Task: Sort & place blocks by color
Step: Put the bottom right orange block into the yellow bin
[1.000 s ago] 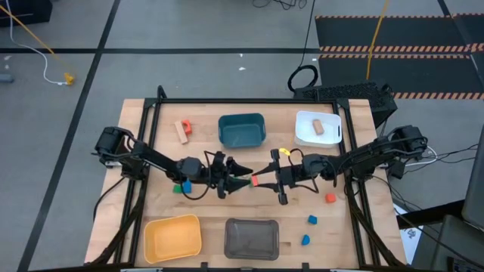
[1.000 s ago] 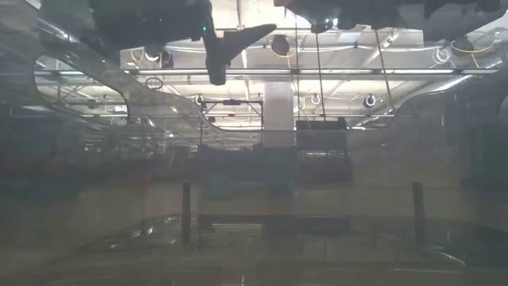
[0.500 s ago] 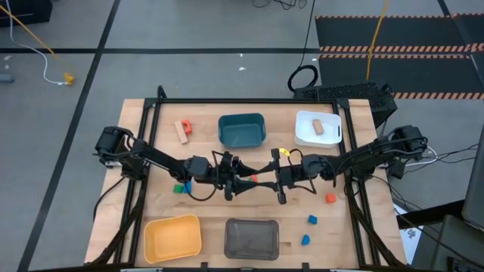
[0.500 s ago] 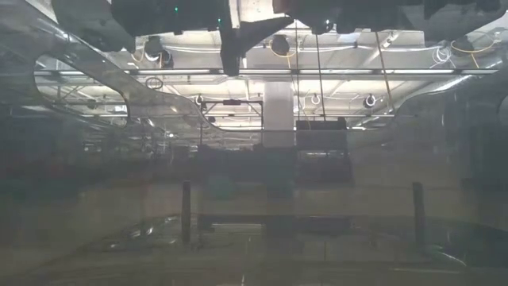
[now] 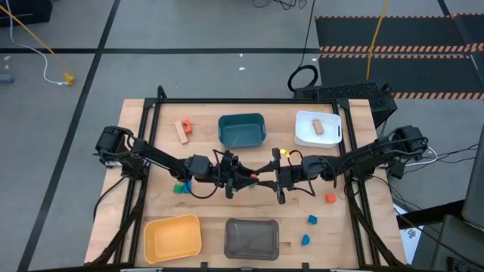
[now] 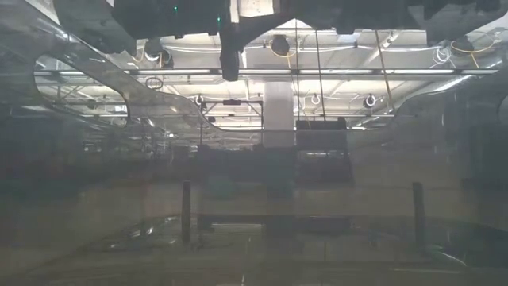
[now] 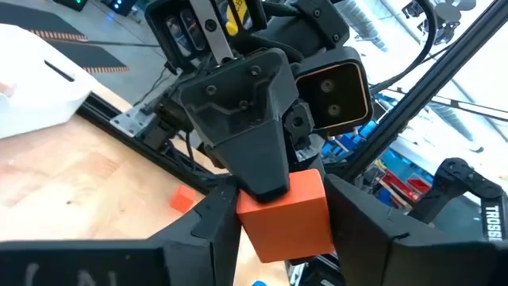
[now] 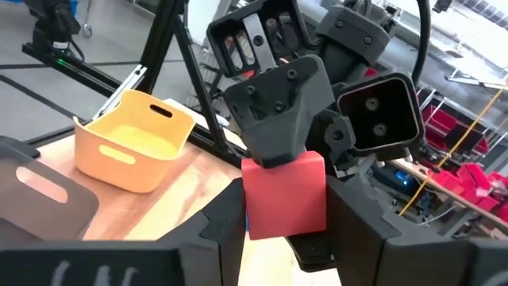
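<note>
Both grippers meet over the middle of the table (image 5: 162, 143), each closed on the same red-orange block (image 5: 252, 176). In the left wrist view the left gripper's (image 7: 278, 218) fingers (image 7: 210, 226) press the block's (image 7: 287, 216) sides while the other gripper's finger lies across its top. In the right wrist view the right gripper (image 8: 284, 208) clamps the block (image 8: 284, 197) the same way.

From above, the left gripper (image 5: 240, 177) reaches in from the left and the right gripper (image 5: 266, 175) from the right, with the block between their tips.

Around them lie other blocks: a green block (image 5: 177, 187) and a blue one beside the left arm, a red block (image 5: 330, 198) and two blue blocks (image 5: 311, 220) (image 5: 305, 239) on the right, a tan bar (image 5: 180, 132) with a red piece far left, and a tan block (image 5: 318, 126) inside the white bin (image 5: 304, 134). The teal bin (image 5: 242, 130), yellow bin (image 5: 173, 236) and grey bin (image 5: 252, 238) stand along the edges.
</note>
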You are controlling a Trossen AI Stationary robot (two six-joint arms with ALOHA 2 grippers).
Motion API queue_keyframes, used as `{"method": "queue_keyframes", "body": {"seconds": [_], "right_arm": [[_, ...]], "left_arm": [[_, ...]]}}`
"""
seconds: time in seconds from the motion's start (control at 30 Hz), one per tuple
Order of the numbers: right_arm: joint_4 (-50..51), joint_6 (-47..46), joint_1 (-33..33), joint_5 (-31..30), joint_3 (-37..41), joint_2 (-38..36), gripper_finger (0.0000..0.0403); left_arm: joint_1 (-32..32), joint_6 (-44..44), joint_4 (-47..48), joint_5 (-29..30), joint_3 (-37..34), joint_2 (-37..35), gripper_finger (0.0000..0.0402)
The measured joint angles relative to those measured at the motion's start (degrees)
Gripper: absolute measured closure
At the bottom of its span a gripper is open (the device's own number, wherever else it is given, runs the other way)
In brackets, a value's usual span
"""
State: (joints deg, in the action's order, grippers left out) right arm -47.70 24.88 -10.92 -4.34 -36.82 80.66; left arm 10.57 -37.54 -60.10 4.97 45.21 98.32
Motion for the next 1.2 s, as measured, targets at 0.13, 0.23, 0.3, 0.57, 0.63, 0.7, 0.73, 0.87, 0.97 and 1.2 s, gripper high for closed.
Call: {"method": "queue_keyframes", "body": {"seconds": [0.13,0.23,0.3,0.57,0.63,0.7,0.73,0.87,0.97,1.2], "right_arm": [[0.0,-0.1,0.0,-0.1,0.0,0.0,0.0254],[-0.1,-2.2,0.0,0.0,0.0,0.0,0.0230],[0.0,-3.4,0.0,-0.2,0.0,0.0,0.0213],[1.9,-4.4,-0.5,-2.4,0.1,-1.1,0.0166],[4.2,-6.7,-1.0,-3.5,0.1,-2.4,0.0164],[8.4,-8.8,-1.5,-5.9,0.1,-4.8,0.0164],[11.2,-10.1,-1.7,-6.9,0.0,-6.0,0.0164],[23.5,-18.4,-1.9,-10.9,0.1,-10.3,0.0165],[31.1,-25.7,-2.1,-10.8,0.1,-13.2,0.0165],[43.7,-41.2,-2.6,-10.6,0.1,-18.0,0.0165]], "left_arm": [[0.0,0.9,0.0,-0.3,0.0,0.0,0.0245],[-0.1,1.5,0.0,-0.4,0.0,0.0,0.0257],[-0.1,1.9,0.1,-0.3,0.0,0.0,0.0257],[0.0,1.9,-0.3,-0.8,0.0,0.0,0.0258],[0.1,1.9,-0.6,-1.1,0.1,-0.1,0.0258],[0.0,1.8,-0.3,-1.8,0.1,-0.1,0.0257],[-0.2,1.9,-0.3,-2.2,0.1,-0.1,0.0257],[-1.0,1.0,0.7,-5.8,0.1,-0.1,0.0259],[-2.3,-1.8,3.0,-10.2,0.1,-0.1,0.0259],[-3.1,-9.6,7.2,-20.3,0.1,-0.1,0.0259]]}}
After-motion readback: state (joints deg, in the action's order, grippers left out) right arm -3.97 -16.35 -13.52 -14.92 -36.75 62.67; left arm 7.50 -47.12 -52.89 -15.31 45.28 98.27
